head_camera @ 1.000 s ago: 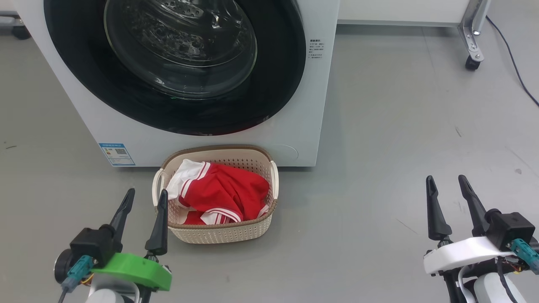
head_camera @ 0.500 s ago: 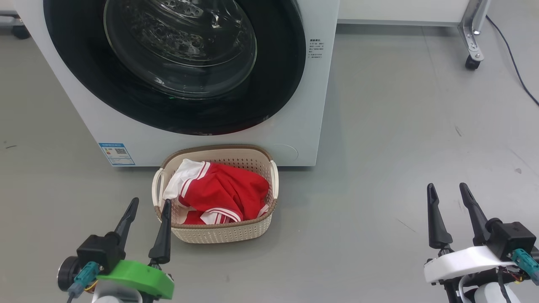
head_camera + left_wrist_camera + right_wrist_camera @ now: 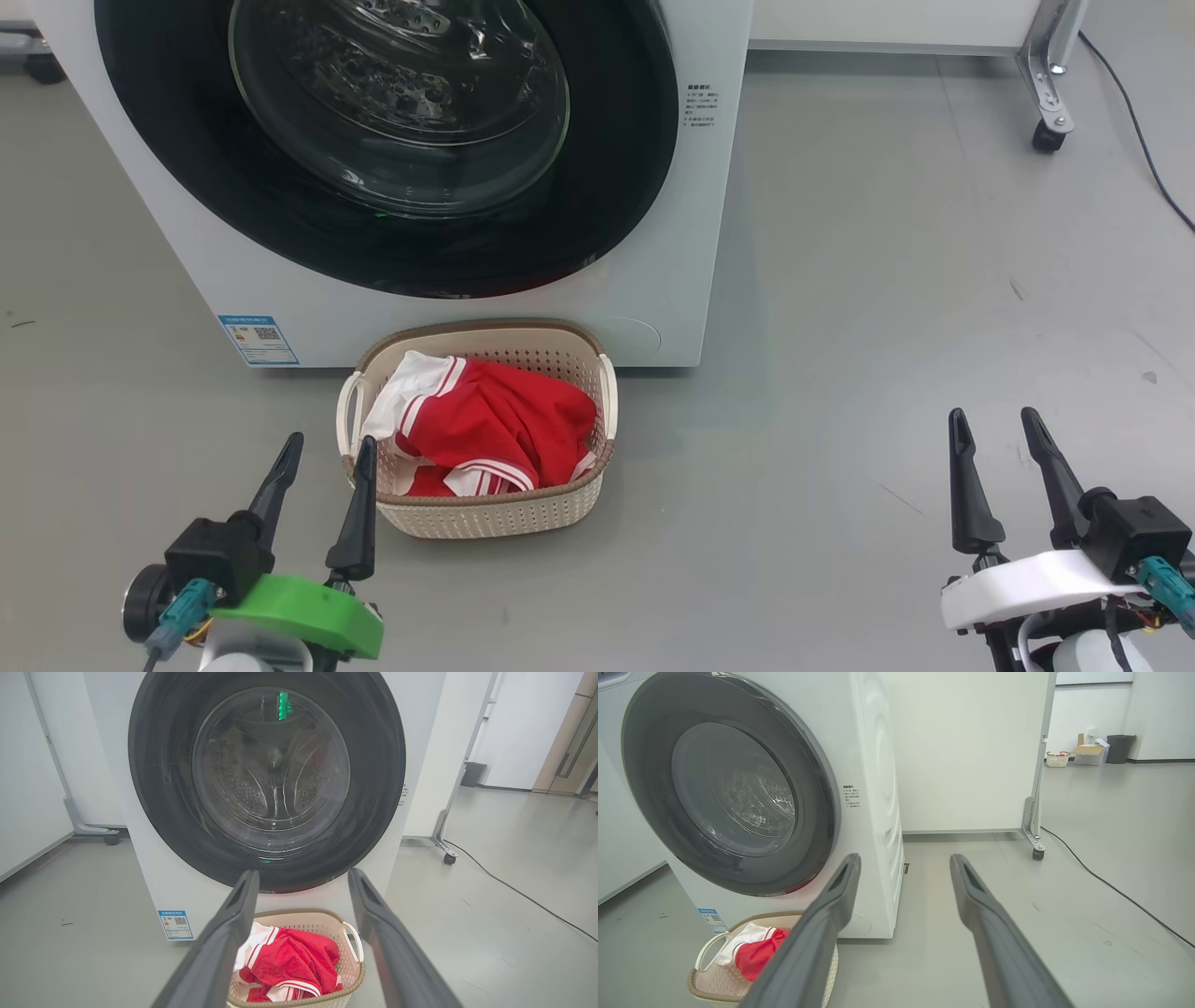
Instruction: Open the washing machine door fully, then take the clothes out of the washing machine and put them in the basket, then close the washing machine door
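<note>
— Looking at the washing machine point(image 3: 695, 280), its door point(image 3: 392, 112) seems shut, and the clothes point(image 3: 495, 425) lie in the basket point(image 3: 485, 518) just in front of it.
— The left gripper point(image 3: 332, 439), jaws spread and empty, hangs beside that basket; a careless forward sweep could tip it.
— The right gripper point(image 3: 991, 412), likewise spread and empty, has bare floor point(image 3: 840, 373) to the right of the washing machine.

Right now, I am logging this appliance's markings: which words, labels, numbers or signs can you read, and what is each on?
On the blue label, low on the washing machine front: a QR code and fine print, too small to read.
On the print block, right of the washing machine door: several short lines, too blurred to read.
Nothing else legible.
</note>
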Controlling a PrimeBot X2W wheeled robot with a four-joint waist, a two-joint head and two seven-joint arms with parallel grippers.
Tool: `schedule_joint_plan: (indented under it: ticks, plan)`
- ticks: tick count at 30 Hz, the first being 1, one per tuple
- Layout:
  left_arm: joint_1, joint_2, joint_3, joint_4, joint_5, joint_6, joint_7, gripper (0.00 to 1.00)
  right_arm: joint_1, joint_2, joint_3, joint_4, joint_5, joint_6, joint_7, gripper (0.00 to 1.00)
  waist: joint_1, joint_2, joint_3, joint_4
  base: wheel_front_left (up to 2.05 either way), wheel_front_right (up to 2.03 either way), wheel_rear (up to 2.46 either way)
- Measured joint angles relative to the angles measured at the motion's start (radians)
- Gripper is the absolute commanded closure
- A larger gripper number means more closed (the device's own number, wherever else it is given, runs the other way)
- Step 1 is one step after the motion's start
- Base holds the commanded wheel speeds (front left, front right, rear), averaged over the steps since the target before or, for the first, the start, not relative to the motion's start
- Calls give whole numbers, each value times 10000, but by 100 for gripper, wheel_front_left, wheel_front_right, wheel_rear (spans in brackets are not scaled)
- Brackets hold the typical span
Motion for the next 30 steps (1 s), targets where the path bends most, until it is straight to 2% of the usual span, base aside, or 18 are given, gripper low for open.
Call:
schedule_joint_plan:
  ticks: [30]
  plan:
    - [12,-17,-94,211,-435,0,0,0,170,192,-226,-15,-251,217,0,0,0,0,-13,-21,0,0,0]
